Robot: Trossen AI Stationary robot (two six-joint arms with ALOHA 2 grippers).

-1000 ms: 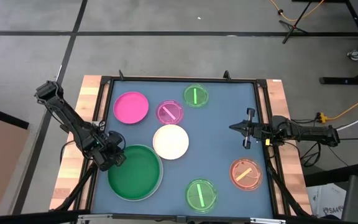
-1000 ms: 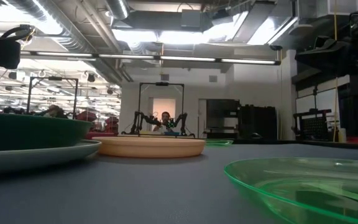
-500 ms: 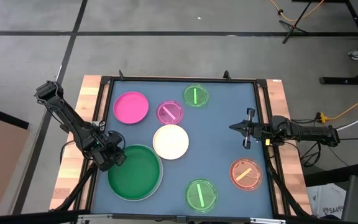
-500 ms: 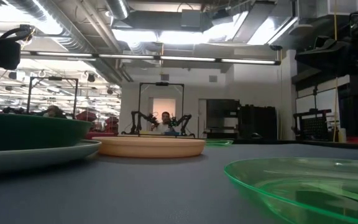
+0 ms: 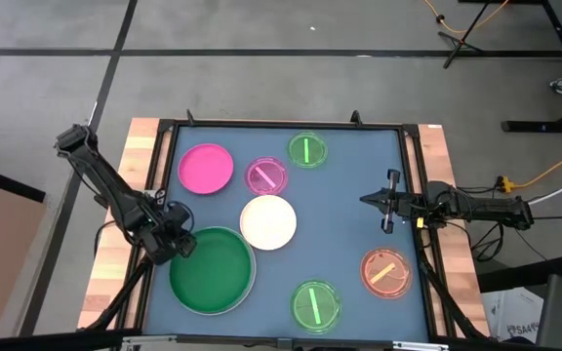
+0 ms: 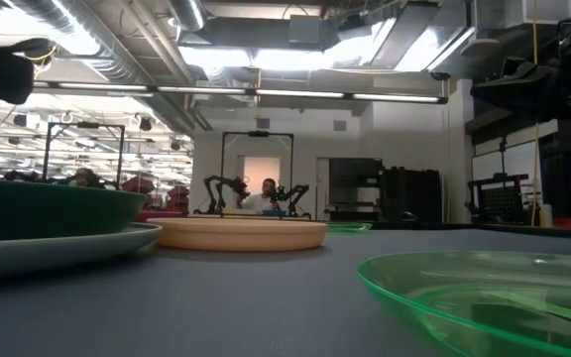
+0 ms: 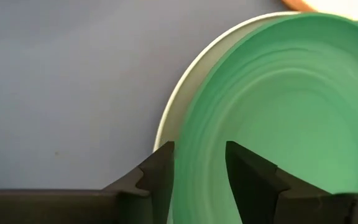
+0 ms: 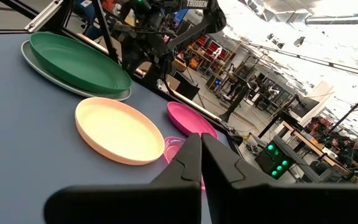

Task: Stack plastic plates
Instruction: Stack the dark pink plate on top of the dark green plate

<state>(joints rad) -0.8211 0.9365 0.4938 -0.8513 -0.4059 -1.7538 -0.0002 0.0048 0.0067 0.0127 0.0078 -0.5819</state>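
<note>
- Straddling the green plate [image 7: 278,118] rim, L gripper [image 7: 199,163] had jaws apart, one finger each side, not clamped; plate sat on pale plate [image 7: 185,93] at table's near-left.
- Judged: stack done here, so lift fingers straight up, no drag.
- Cream plate [image 5: 267,222] just beside the stack; approach from its far side w/ room.
- R gripper [image 5: 386,201] shut, empty, waited near right edge.
- Table [image 5: 349,253] centre open for carrying.

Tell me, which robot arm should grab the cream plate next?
Probably the left. Its gripper hangs open at the green plate, right beside the cream plate. The right gripper is shut and waits farther off by the table's right side.
</note>
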